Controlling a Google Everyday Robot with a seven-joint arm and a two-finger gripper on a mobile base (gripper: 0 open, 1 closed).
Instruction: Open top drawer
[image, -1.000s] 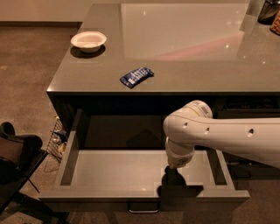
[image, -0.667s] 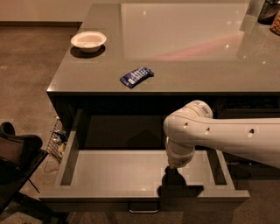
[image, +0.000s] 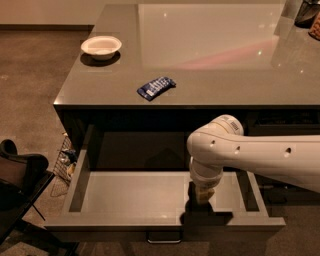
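Already pulled out toward 6 o'clock, top drawer (image: 130, 196) is seen w/ long axis 9-to-3; gripper (image: 199, 214) is over its inside, grip state can't be told.

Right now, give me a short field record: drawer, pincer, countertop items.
top drawer: pulled well out, pale grey interior showing
handle: centred on the drawer front, not gripped
pincer: over the drawer's inside, behind the front panel, directly below the white wrist
countertop: white bowl at the far left corner, blue packet near the front edge
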